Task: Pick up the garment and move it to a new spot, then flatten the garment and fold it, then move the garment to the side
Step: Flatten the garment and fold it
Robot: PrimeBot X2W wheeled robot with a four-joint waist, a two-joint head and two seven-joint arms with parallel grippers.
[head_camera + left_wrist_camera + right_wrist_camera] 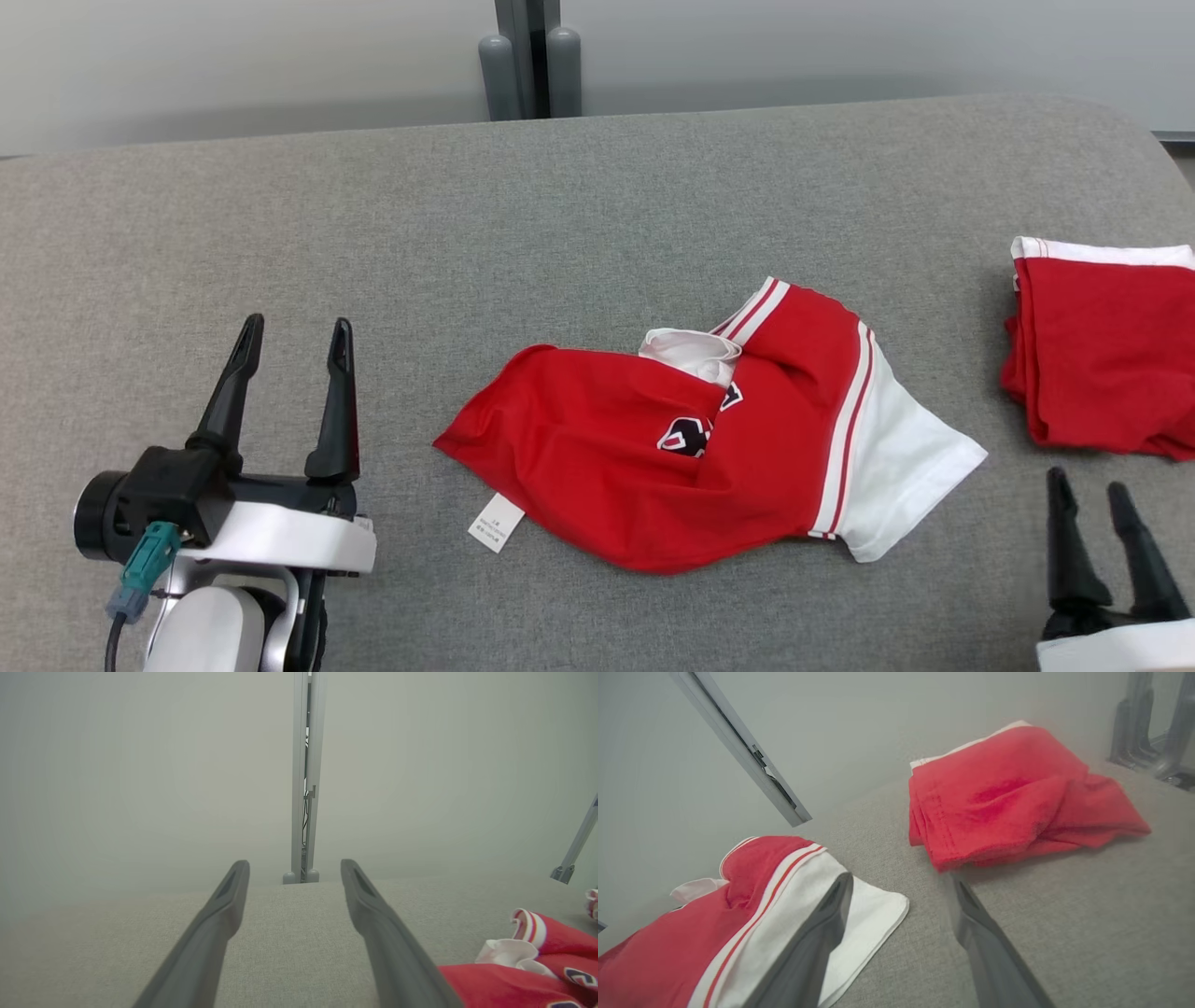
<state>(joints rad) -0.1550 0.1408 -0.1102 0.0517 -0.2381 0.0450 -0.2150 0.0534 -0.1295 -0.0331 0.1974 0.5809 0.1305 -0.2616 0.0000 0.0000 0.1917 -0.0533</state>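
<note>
Fingers of left gripper being held wide apart, empty, over grey surface. Red-and-white garment being seen crumpled mid-surface, between grippers, touching neither. Right gripper fingers being held spread, empty, near white sleeve; folded red cloth beyond.

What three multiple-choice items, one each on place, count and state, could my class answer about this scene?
1. Where is the folded red garment from the crumpled red-and-white shirt? A. On the robot's right. B. On the robot's left. C. On top of it.
2. How many garments lie on the grey surface? A. One. B. Two. C. Four.
3. How do the jaws of the left gripper stand? A. Shut on the shirt. B. Open, empty. C. Shut on a label.
Answers: 1 A, it lies at the head view's right edge; 2 B, shirt plus folded garment; 3 B, its fingers stand apart with nothing between.
</note>
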